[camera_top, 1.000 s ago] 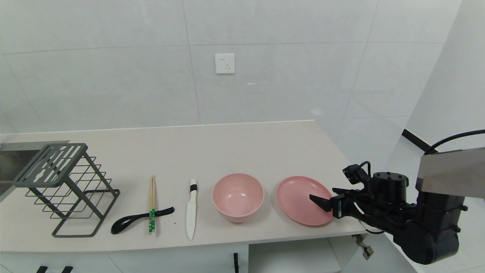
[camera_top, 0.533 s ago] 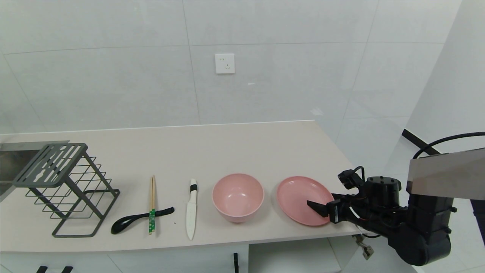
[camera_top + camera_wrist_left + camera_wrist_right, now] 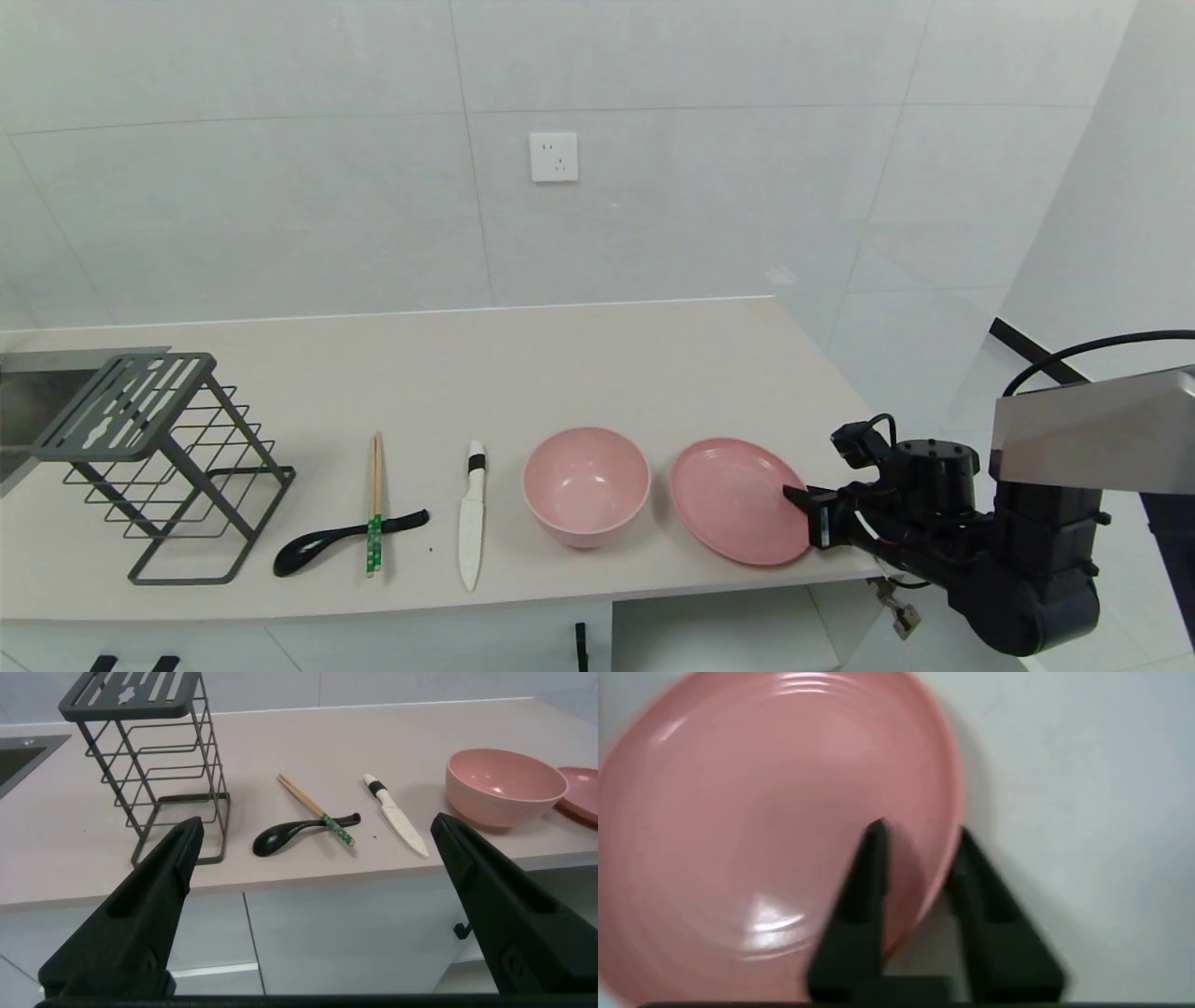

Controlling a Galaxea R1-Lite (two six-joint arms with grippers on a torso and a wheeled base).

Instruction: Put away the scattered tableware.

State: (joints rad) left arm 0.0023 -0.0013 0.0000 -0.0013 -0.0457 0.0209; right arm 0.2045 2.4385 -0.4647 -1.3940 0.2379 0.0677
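A pink plate (image 3: 733, 499) lies near the counter's right end, and my right gripper (image 3: 801, 499) is closing on its right rim. In the right wrist view the pink plate (image 3: 766, 831) has one finger of that gripper (image 3: 920, 859) inside the rim and one outside. Left of the plate stand a pink bowl (image 3: 586, 485), a white knife (image 3: 472, 513), wooden chopsticks (image 3: 375, 495) and a black spoon (image 3: 327, 541). My left gripper (image 3: 316, 826) is open, in front of the counter edge, facing the spoon (image 3: 290, 835) and knife (image 3: 397, 817).
A dark wire rack (image 3: 159, 457) stands at the counter's left, by a sink (image 3: 19, 401). The counter (image 3: 560, 373) ends just right of the plate, with a drop beyond. Behind the tableware row the counter is bare to the tiled wall.
My right gripper has moved down at the plate's right rim and is closing on it. The plate has shifted a little to the left.
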